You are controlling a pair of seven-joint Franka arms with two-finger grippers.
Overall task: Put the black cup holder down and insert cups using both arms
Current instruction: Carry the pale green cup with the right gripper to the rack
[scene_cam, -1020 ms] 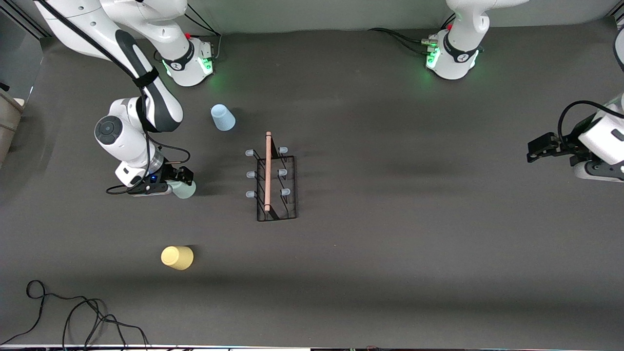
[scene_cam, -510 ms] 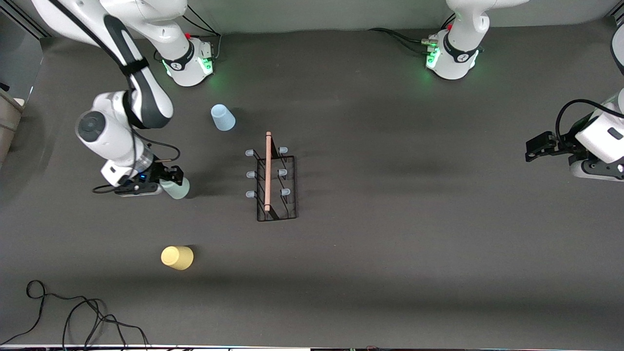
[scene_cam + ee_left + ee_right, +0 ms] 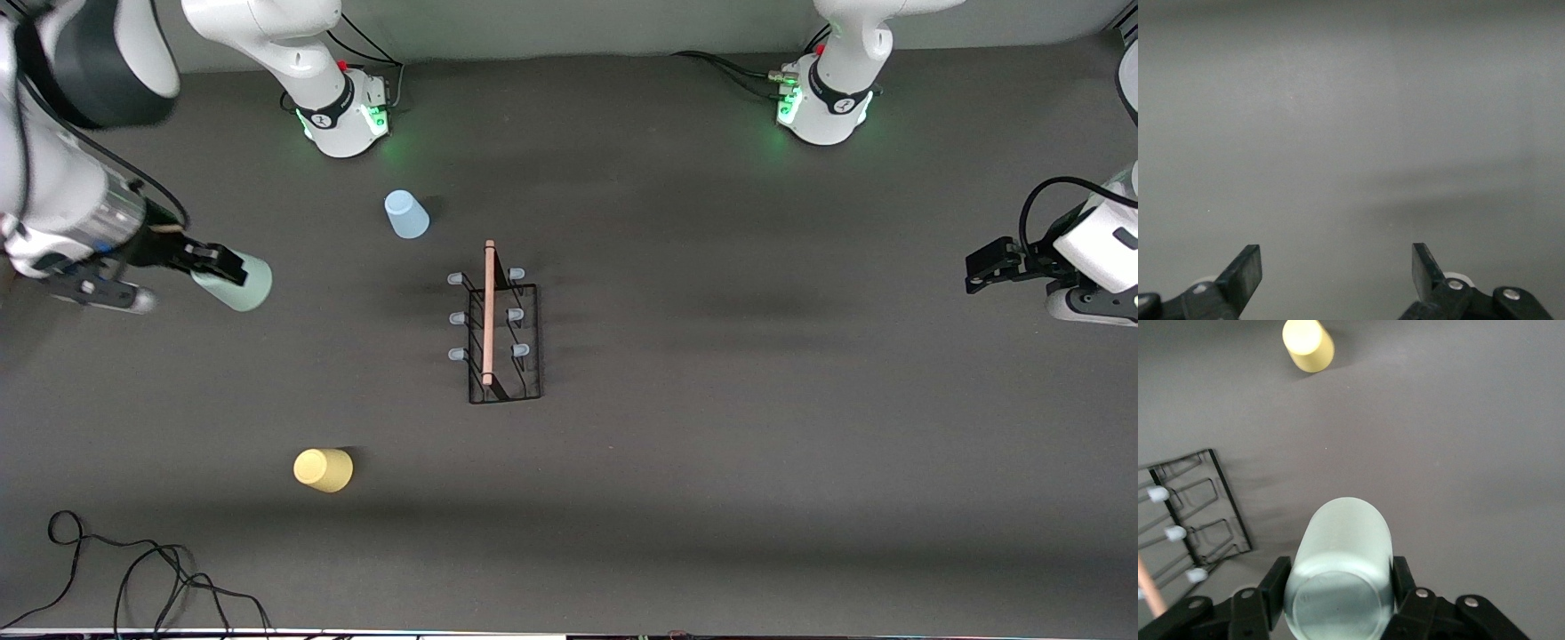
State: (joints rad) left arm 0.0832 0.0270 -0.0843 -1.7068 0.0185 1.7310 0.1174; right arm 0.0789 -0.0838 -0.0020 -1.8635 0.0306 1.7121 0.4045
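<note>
The black cup holder stands in the middle of the table, its wooden rod on top and pale-tipped pegs on both sides; part of it shows in the right wrist view. My right gripper is raised above the table at the right arm's end, shut on the pale mint green cup, which is held upside down between the fingers. The light blue cup stands upside down near the right arm's base. The yellow cup stands nearer the front camera. My left gripper waits open at the left arm's end, over bare table.
A black cable lies coiled near the table's front edge at the right arm's end. Both green-lit arm bases stand along the edge farthest from the camera.
My right gripper closed on the mint green cup and lifted it almost straight up off the table. The left arm has barely moved.
</note>
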